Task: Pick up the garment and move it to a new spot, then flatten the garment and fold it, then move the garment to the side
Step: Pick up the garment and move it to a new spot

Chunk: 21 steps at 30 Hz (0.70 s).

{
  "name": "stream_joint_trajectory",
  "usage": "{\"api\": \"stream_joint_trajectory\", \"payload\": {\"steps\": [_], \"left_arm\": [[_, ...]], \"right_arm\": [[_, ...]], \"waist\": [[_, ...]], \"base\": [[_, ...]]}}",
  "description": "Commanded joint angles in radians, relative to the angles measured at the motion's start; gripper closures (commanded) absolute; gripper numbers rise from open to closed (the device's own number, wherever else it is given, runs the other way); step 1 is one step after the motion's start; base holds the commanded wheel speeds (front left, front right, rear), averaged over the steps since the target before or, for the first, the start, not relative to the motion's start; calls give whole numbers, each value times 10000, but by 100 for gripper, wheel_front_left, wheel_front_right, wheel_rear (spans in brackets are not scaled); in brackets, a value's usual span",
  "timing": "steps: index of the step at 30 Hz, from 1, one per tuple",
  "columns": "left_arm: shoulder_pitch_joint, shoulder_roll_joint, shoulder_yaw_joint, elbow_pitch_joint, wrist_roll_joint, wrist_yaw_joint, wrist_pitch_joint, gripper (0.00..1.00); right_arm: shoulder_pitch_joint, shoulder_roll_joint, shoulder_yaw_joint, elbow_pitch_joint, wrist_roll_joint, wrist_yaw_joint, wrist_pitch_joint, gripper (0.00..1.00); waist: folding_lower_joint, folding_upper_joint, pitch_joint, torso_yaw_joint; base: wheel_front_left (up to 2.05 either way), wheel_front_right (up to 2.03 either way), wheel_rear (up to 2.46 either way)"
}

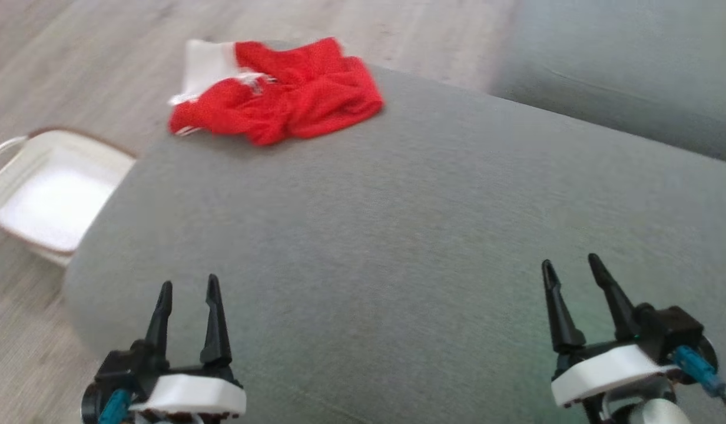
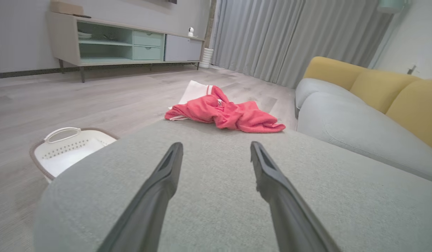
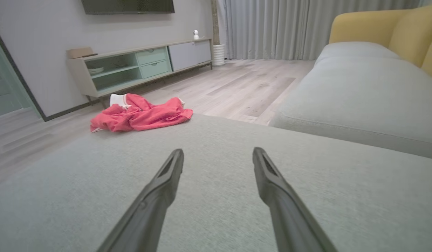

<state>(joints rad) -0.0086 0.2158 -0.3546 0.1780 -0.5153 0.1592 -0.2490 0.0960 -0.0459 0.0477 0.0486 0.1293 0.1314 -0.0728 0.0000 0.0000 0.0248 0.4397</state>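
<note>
Left gripper [image 1: 189, 282]: fingers apart, nothing between them, positioned over the near edge of the grey cushion [image 1: 368, 224]. Contact with the fabric cannot be determined. Right gripper [image 1: 570, 262]: fingers apart by a similar gap, empty, over the same cushion. Garment [image 1: 292, 97]: red with a white section, crumpled, lying at the far edge of the cushion, well apart from both grippers. White basket [image 1: 80, 140]: on the floor beside the cushion's left side.

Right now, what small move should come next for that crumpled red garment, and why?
Probably extend the open left gripper toward the red and white garment: it lies bunched at the grey fabric cushion's far left edge, well beyond that gripper and the open right gripper.
</note>
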Motion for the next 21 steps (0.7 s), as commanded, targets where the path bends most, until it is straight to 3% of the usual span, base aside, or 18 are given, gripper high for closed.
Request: {"api": "stream_joint_trajectory", "payload": {"steps": [1,7,13,17,21], "left_arm": [[-106,189,424,-392,-70,74,-78,0],[381,303,928,-933,-174,385,-101,0],[507,505,1259,-1292,-193,401,-112,0],[-115,991,1535,-1595,-174,300,105,0],[-1101,1614,2030,-1937,-208,237,394,0]], "right_arm": [[-231,-43,339,-306,45,-7,-4,0],[-640,-43,973,-225,-75,-7,104,0],[-839,-43,1193,-202,-195,-7,140,0],[-1008,-43,646,-592,-482,-7,165,0],[-1369,-43,451,-1161,-913,-7,466,0]], "waist": [[0,0,-43,869],[0,0,148,998],[0,0,298,1003],[0,0,585,980],[0,0,1208,527]], "base": [[0,0,0],[0,0,0],[0,0,0],[0,0,0],[0,0,0]]}}
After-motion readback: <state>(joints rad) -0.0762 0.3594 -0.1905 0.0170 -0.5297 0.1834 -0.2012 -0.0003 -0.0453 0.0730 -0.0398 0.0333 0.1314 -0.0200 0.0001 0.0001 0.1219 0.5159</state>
